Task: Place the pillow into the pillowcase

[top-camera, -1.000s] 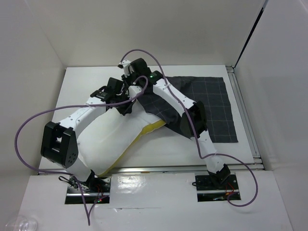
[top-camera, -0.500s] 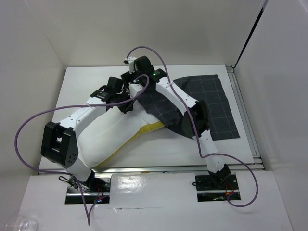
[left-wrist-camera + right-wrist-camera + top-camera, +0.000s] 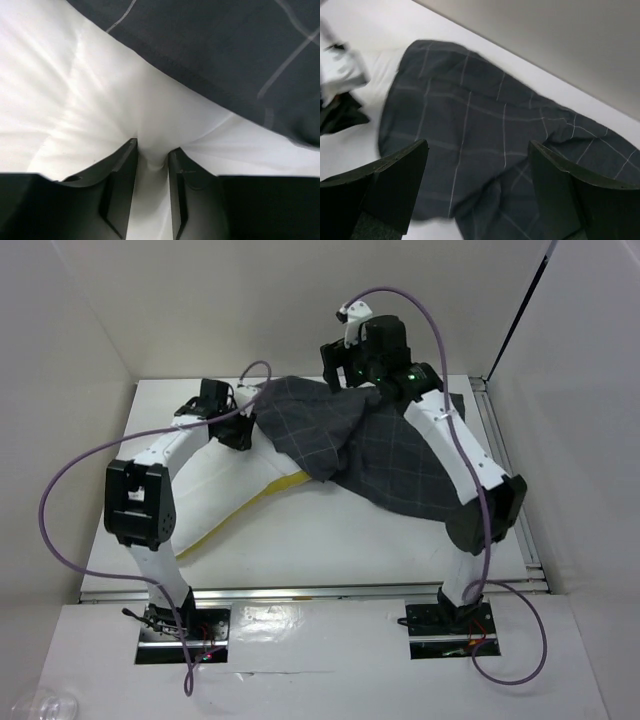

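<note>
The white pillow [image 3: 215,495] with its yellow band lies slantwise on the left of the table. Its far right end is under the dark checked pillowcase [image 3: 390,455], which is bunched and draped over it. My left gripper [image 3: 240,430] sits at the pillow's far end, beside the case's hem. In the left wrist view a fold of pillow [image 3: 75,90] fills the narrow gap between the fingers [image 3: 120,190], just below the pillowcase [image 3: 225,50] edge. My right gripper [image 3: 335,370] hangs raised above the case's back edge. In the right wrist view it [image 3: 479,150] stands wide open over the pillowcase [image 3: 485,115], holding nothing.
White enclosure walls stand close on the left, back and right of the white table [image 3: 330,540]. A metal rail [image 3: 510,490] runs along the table's right edge. Purple cables [image 3: 60,500] loop from both arms.
The right gripper has opened, let go of the pillowcase, and lifted back and to the right. The case now lies bunched further over the pillow's end. The left arm has drawn back toward the left.
</note>
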You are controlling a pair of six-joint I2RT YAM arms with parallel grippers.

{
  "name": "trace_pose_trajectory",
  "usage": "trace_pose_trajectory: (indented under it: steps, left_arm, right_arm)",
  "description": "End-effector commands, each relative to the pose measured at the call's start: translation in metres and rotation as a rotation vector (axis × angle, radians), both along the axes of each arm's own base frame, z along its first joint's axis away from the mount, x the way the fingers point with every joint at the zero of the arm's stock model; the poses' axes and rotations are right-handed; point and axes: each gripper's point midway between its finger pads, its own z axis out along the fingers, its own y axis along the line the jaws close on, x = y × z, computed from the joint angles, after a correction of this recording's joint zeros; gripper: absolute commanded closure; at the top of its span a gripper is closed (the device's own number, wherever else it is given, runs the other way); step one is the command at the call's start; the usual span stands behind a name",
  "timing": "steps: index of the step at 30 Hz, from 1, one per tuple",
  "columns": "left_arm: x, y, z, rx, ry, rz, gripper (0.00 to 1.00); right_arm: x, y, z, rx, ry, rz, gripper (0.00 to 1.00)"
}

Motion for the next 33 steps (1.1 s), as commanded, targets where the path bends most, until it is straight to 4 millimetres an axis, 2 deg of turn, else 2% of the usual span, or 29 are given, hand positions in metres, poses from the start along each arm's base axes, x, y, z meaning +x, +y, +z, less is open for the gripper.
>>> trace_pose_trajectory:
  steps: [1, 2, 3, 4, 5, 7, 8, 9, 10, 11, 12, 13, 15, 16, 17, 18, 19, 20, 21, 23, 24, 27, 29, 32, 33]
  left_arm:
    - [0.052, 0.019, 0.033, -0.018, -0.097, 0.144, 0.54]
    - [0.058, 0.029, 0.033, -0.011, -0.101, 0.167, 0.47]
    - [0.059, 0.030, 0.034, -0.024, -0.094, 0.163, 0.40]
    - [0.060, 0.028, 0.039, -0.033, -0.095, 0.155, 0.31]
    - [0.061, 0.028, 0.039, -0.043, -0.092, 0.132, 0.17]
    - [0.056, 0.024, 0.049, -0.031, -0.105, 0.059, 0.09]
    - [0.054, 0.021, 0.057, -0.031, -0.120, 0.023, 0.07]
    - [0.040, 0.016, 0.067, -0.046, -0.112, -0.033, 0.00]
    - [0.035, 0.018, 0.074, -0.009, -0.133, -0.079, 0.00]
    - [0.021, 0.005, 0.070, 0.004, -0.117, -0.142, 0.00]
    - [0.004, 0.002, 0.081, 0.027, -0.130, -0.188, 0.00]
    - [-0.012, -0.004, 0.068, 0.075, -0.118, -0.254, 0.00]
    - [-0.032, -0.006, 0.066, 0.138, -0.143, -0.320, 0.00]
    - [-0.042, -0.005, 0.080, 0.192, -0.216, -0.374, 0.00]
    - [-0.052, -0.006, 0.077, 0.222, -0.230, -0.405, 0.00]
    - [-0.072, -0.009, 0.054, 0.252, -0.197, -0.458, 0.00]
    - [-0.080, -0.005, 0.051, 0.296, -0.216, -0.476, 0.00]
    - [-0.088, -0.002, 0.063, 0.345, -0.292, -0.518, 0.00]
    - [-0.101, -0.003, 0.043, 0.372, -0.298, -0.557, 0.00]
    - [-0.107, 0.005, 0.040, 0.448, -0.353, -0.585, 0.00]
    - [-0.116, 0.005, 0.033, 0.461, -0.367, -0.600, 0.00]
    - [-0.122, 0.004, 0.020, 0.469, -0.342, -0.592, 0.00]
    - [-0.117, 0.005, 0.017, 0.454, -0.327, -0.539, 0.00]
    - [-0.115, -0.001, 0.000, 0.422, -0.273, -0.514, 0.00]
    - [-0.114, -0.001, -0.005, 0.417, -0.260, -0.507, 0.00]
  right_arm:
    - [-0.040, -0.008, -0.002, -0.066, 0.042, 0.118, 0.12]
    - [-0.058, -0.009, 0.005, -0.056, 0.042, 0.182, 0.12]
    - [-0.069, -0.010, 0.001, -0.066, 0.056, 0.213, 0.12]
    - [-0.079, -0.011, -0.005, -0.085, 0.065, 0.254, 0.12]
    - [-0.095, -0.014, -0.012, -0.090, 0.092, 0.285, 0.12]
    - [-0.107, -0.018, -0.024, -0.115, 0.109, 0.313, 0.12]
    - [-0.113, -0.021, -0.037, -0.136, 0.138, 0.321, 0.12]
    - [-0.116, -0.023, -0.041, -0.146, 0.142, 0.326, 0.12]
    - [-0.118, -0.025, -0.043, -0.163, 0.135, 0.337, 0.12]
    - [-0.119, -0.030, -0.049, -0.173, 0.150, 0.343, 0.12]
    - [-0.121, -0.029, -0.053, -0.171, 0.163, 0.353, 0.12]
    - [-0.119, -0.033, -0.053, -0.170, 0.164, 0.343, 0.13]
    - [-0.118, -0.031, -0.069, -0.182, 0.199, 0.357, 0.13]
    - [-0.117, -0.031, -0.073, -0.184, 0.208, 0.357, 0.13]
    - [-0.116, -0.030, -0.077, -0.178, 0.223, 0.352, 0.13]
    - [-0.114, -0.028, -0.086, -0.184, 0.245, 0.352, 0.13]
    - [-0.111, -0.027, -0.086, -0.175, 0.252, 0.345, 0.13]
    - [-0.108, -0.030, -0.090, -0.168, 0.269, 0.329, 0.13]
    - [-0.104, -0.028, -0.090, -0.167, 0.268, 0.328, 0.13]
    - [-0.101, -0.027, -0.088, -0.166, 0.264, 0.328, 0.13]
    - [-0.097, -0.025, -0.089, -0.166, 0.264, 0.328, 0.13]
    - [-0.094, -0.023, -0.087, -0.158, 0.263, 0.323, 0.13]
    - [-0.092, -0.022, -0.092, -0.154, 0.280, 0.318, 0.13]
    - [-0.089, -0.024, -0.101, -0.164, 0.300, 0.297, 0.13]
    - [-0.086, -0.022, -0.095, -0.158, 0.281, 0.297, 0.13]
